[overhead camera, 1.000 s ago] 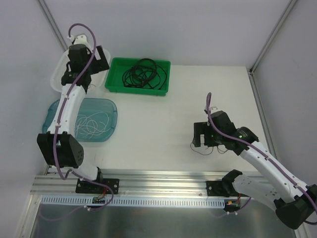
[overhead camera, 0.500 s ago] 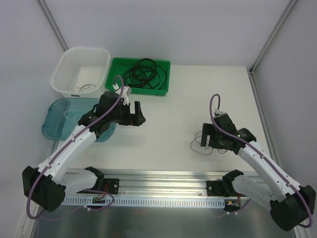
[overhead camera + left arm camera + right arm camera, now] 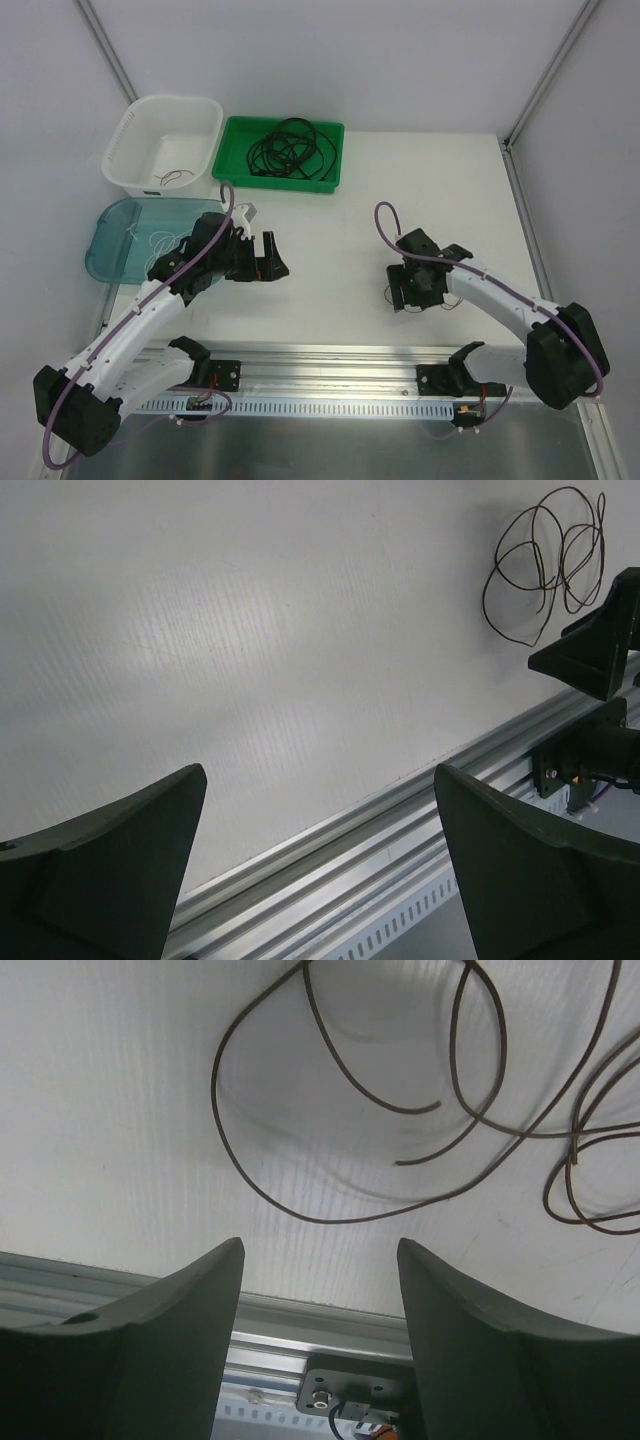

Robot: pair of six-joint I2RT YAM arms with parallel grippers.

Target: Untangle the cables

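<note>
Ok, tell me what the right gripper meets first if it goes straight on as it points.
Probably the thin brown wire, whose loop lies on the table just ahead, between the open fingers of the right gripper; depth is unclear.

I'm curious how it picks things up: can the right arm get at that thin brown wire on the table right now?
Probably yes. The right hand hangs open just over the brown wire, with nothing between them.

2 arms (image 3: 140,320), 3 bins (image 3: 338,155), 1 loose brown wire (image 3: 213,1085)
</note>
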